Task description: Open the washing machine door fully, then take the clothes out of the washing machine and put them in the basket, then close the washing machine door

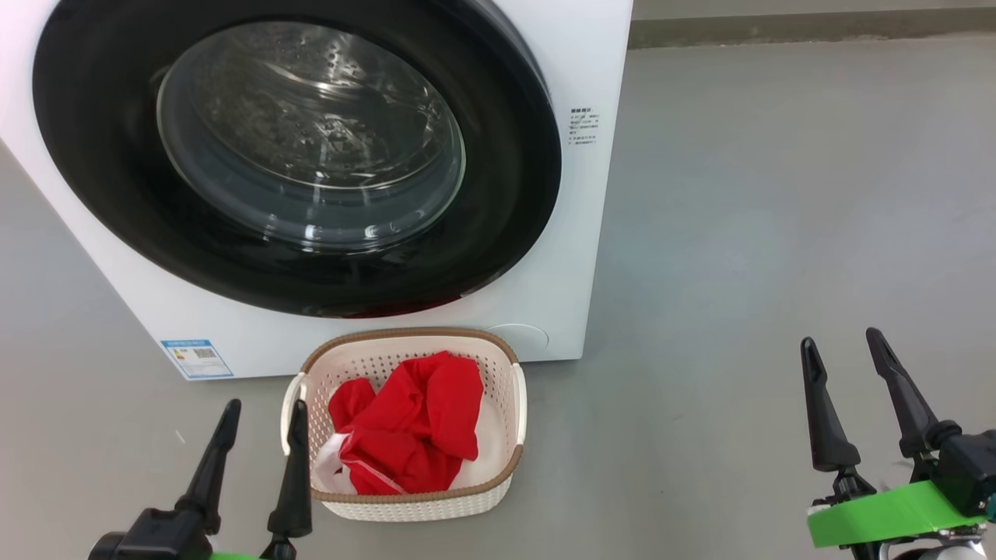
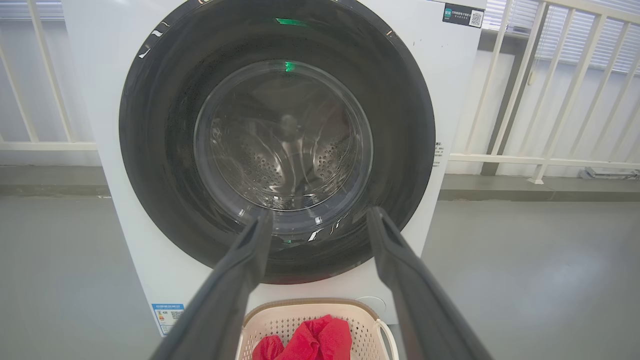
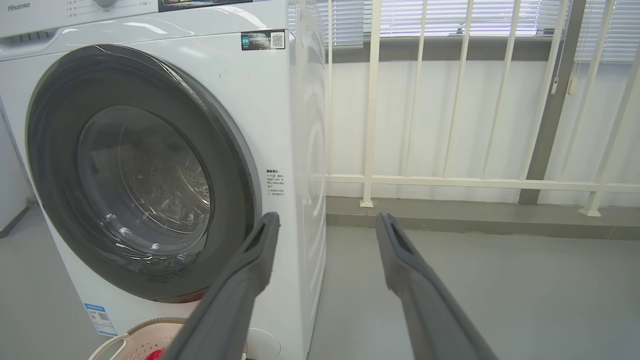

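The washing machine door (image 1: 296, 155) is seen lying flush against the front of the washing machine (image 1: 576, 233), and no garment can be made out through its glass bowl. The clothes (image 1: 412, 428) are heaped in the basket (image 1: 412, 336), which is set on the floor (image 1: 778, 233) just in front of the machine, below the door. The task is therefore judged to be at its end, with only the closing left to be confirmed.

The left claw (image 1: 264, 408) is held spread and empty just beside the basket's left handle. The right claw (image 1: 840, 338) is likewise spread and empty, well apart to the right over bare floor.

Whether the latch is fully caught cannot be told. If a final push is needed, it is best given with flat finger backs on the black ring rather than on the glass, squarely and slowly, so that the glossy face is not skidded across. The left claw should be lifted clear of the basket rim first, lest the light basket be nudged or tipped.

The floor is smooth, grey and matt, with a soft sheen. A small blue label sticker (image 1: 196, 358) is seen low on the machine's front. Behind the machine, a white railing (image 3: 450, 180) is set before a pale wall, with slatted blinds (image 3: 450, 20) above.
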Tool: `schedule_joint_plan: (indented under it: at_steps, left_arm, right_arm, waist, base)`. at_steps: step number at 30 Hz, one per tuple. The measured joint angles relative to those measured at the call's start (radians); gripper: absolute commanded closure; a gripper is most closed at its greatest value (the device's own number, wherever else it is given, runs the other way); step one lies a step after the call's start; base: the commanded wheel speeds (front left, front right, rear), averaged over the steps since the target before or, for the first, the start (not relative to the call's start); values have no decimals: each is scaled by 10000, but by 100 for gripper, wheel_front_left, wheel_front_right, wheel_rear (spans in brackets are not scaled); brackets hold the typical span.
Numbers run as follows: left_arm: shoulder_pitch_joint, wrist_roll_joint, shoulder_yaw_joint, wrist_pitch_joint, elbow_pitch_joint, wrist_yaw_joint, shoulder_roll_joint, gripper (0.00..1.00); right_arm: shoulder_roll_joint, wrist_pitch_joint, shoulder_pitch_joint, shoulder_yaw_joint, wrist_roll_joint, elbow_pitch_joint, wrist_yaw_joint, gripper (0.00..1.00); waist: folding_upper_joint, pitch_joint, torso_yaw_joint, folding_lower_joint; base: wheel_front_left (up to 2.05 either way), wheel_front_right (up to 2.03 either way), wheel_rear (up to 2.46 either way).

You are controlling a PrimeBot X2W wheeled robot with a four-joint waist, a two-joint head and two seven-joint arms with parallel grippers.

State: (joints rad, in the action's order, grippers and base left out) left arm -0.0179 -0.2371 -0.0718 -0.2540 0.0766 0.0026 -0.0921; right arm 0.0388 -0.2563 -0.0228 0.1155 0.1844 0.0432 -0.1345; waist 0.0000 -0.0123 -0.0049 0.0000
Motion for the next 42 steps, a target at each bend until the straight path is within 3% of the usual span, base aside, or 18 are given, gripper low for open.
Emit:
schedule_joint_plan:
  at_steps: [16, 17, 23, 42]
  left_arm:
    - [137, 27, 15, 0, 31, -31, 56, 0]
    - [137, 153, -4, 0, 42, -33, 46, 100]
    - [458, 128, -58, 138, 830, -31, 238, 100]
    - [443, -1956, 105, 677, 970, -132, 274, 100]
  right_arm:
    - [-10, 0, -183, -15, 8, -52, 0, 0]
    - [-10, 0, -183, -15, 10, -52, 0, 100]
    - [-234, 25, -430, -29, 27, 794, -2, 100]
    - [-230, 560, -397, -27, 2184, 993, -2, 100]
  waist:
    - [0, 153, 115, 0]
    - [0, 147, 120, 0]
    - [0, 146, 122, 0]
    - [0, 138, 111, 2]
  base:
    - [0, 0, 0]
    - [0, 0, 0]
    - [0, 0, 0]
    - [0, 0, 0]
